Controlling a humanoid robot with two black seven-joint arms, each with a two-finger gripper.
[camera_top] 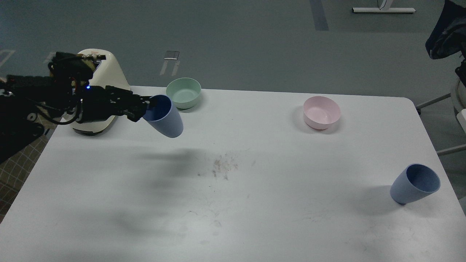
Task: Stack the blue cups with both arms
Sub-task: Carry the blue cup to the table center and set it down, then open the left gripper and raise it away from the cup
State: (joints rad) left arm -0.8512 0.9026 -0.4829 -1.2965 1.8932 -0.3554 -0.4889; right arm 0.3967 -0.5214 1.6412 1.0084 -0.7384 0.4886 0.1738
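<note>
My left gripper point(148, 106) is shut on the rim of one blue cup point(166, 120) and holds it above the table, tilted, mouth up and to the left, base down and to the right. The second blue cup point(413, 185) stands on the table at the right front, near the right edge, mouth facing up and to the right. My right arm and gripper are almost wholly out of view.
A mint-green bowl point(184, 93) stands at the back, just right of the held cup. A pale pink bowl point(322, 112) stands at the back right. A cream toaster-like appliance point(100, 91) stands behind my left arm. The white table point(233, 203) has scuff marks mid-table.
</note>
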